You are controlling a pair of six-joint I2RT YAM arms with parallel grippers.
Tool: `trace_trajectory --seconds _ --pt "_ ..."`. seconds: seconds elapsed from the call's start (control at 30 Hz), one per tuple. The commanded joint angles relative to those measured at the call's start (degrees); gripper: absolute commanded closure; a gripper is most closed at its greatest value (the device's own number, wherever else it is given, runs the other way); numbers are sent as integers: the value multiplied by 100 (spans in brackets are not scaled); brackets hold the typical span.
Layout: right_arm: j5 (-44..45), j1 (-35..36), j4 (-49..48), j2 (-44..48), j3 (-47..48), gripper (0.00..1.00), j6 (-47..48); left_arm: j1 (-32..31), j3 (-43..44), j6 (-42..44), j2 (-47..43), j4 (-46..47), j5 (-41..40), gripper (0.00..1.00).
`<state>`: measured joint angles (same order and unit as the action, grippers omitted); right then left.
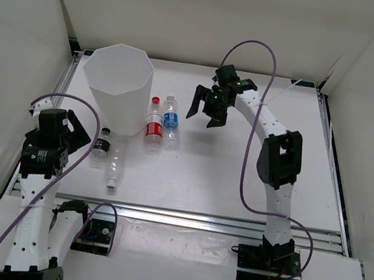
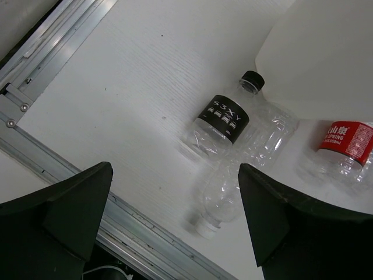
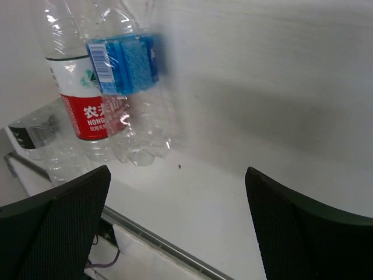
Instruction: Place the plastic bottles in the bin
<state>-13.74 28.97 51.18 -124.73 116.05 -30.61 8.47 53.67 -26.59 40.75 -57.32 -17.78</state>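
Note:
The white translucent bin [image 1: 118, 81] stands at the far left of the table. Four bottles lie at its foot: red-labelled [image 1: 154, 127], blue-labelled [image 1: 170, 124], black-capped [image 1: 102, 143] and unlabelled clear [image 1: 114, 168]. My left gripper [image 1: 81, 134] is open and empty, above the table left of the black-capped bottle [image 2: 224, 119] and the clear bottle [image 2: 233, 186]. Its wrist view also shows the red-labelled bottle [image 2: 347, 143] and the bin [image 2: 320, 52]. My right gripper [image 1: 205, 113] is open and empty, raised right of the blue-labelled bottle [image 3: 125, 61] and the red-labelled one [image 3: 87, 111].
White walls enclose the table on the left, back and right. An aluminium rail [image 1: 216, 223] runs along the near edge. A purple cable [image 1: 261, 88] loops over the right arm.

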Motion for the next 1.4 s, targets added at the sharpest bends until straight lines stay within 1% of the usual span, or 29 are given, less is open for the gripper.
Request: trace_trajectory --seconds 0.0,0.13,0.2,0.23,0.33,0.43,0.67,0.77,0.8,0.87,0.9,0.97,1.0,1.03,1.1,1.13,1.17,1.2,1.27,1.3,1.37 --pt "-1182 -14 -661 -490 400 0 222 -108 56 198 91 116 292 0" --pt "-1640 38 -908 -1209 909 0 21 -109 109 198 196 116 512 0" --pt "-1842 38 -1039 -1413 1190 0 20 -109 109 198 196 63 652 0" --pt "-2043 38 -1127 -1545 1192 0 -32 -109 56 146 196 63 653 0" --pt "-2238 100 -1513 -1756 1253 0 -85 -109 56 145 135 10 706 0" --pt "-2537 153 -1646 -2090 1542 0 -244 -109 56 145 196 10 706 0" --pt "-2897 363 -1752 -2670 1684 12 -498 -109 56 84 328 -95 706 0" --pt "-2828 364 -1752 -2671 1588 24 -551 -109 56 84 206 -218 706 0" --pt "-2827 364 -1752 -2671 1474 35 -551 -109 56 84 205 -218 706 0" --pt "-2583 303 -1691 -2497 1307 49 -551 -109 56 84 153 -289 706 0" --pt "-2442 206 -1533 -2391 1063 58 -630 -109 56 84 152 -289 706 0" --pt "-2344 74 -1532 -1882 719 65 -683 -109 56 84 91 -289 583 0" --pt "-2231 13 -1532 -1680 578 68 -683 -109 56 84 91 -289 583 0" --pt "-2178 -40 -1532 -1260 472 72 -744 -109 56 84 91 -289 583 0" --pt "-2177 -111 -1620 -854 392 73 -797 -109 56 84 91 -289 522 0" --pt "-2177 -111 -1681 -530 523 75 -850 -109 56 84 91 -289 521 0" --pt "-2177 -111 -1681 -405 689 77 -989 -109 56 84 91 -289 469 0" --pt "-2090 -33 -1760 -308 1143 80 -1121 -109 108 84 91 -289 468 0" --pt "-1914 117 -2172 -105 1603 81 -1341 -109 109 84 91 -289 468 0" --pt "-1574 309 -2356 -26 2040 83 -1508 -109 109 84 91 -289 468 0" --pt "-1133 530 -2997 36 2360 87 -1632 -109 109 -30 91 -236 468 0"
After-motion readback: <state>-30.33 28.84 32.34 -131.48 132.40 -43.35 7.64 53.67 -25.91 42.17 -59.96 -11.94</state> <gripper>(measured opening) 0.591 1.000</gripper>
